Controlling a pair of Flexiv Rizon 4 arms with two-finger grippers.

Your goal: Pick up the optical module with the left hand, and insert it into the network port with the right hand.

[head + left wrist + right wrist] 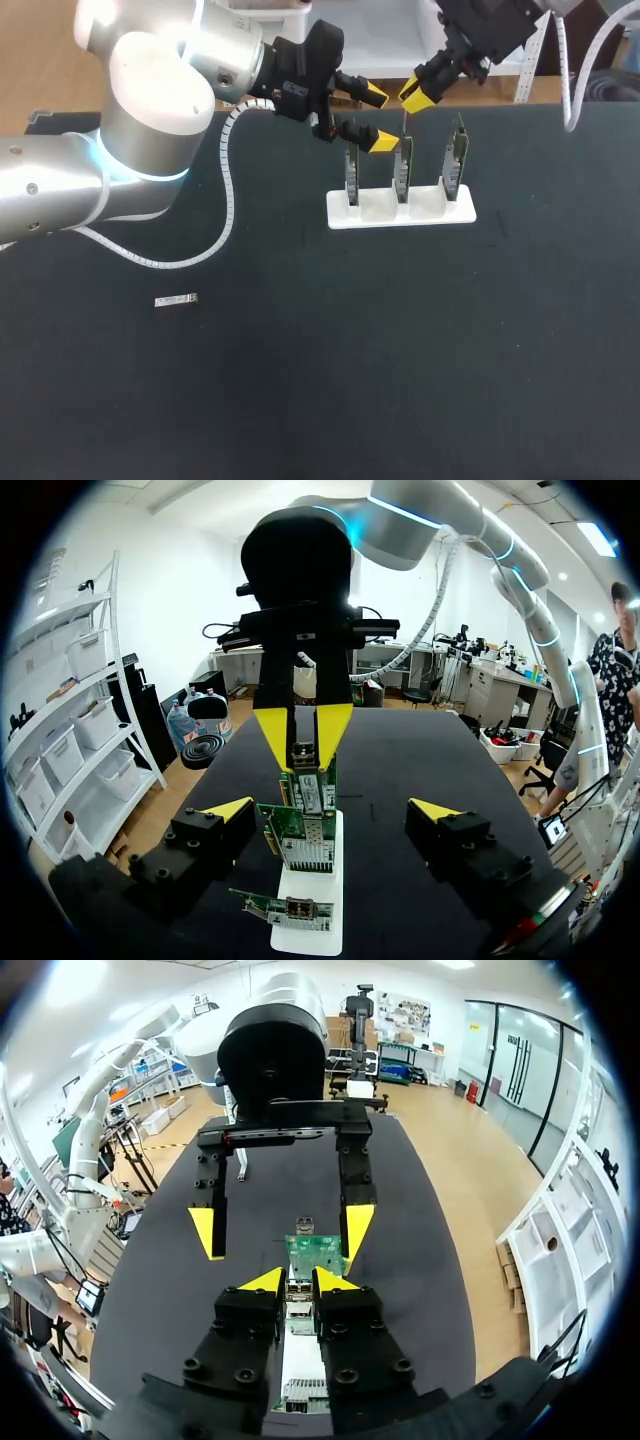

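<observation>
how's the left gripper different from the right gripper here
The left gripper is open wide and empty; the right gripper is shut on a small module. The left gripper lies level beside the card stand; the right gripper points down over the cards. Both have yellow tips and sit close together at the stand.

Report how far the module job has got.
Done: the left gripper is open and empty, so the handover looks finished. In hand: the right gripper is shut on the optical module, right above a card in the white holder. Left: pushing it into the port. A small silver part lies apart from both.
</observation>
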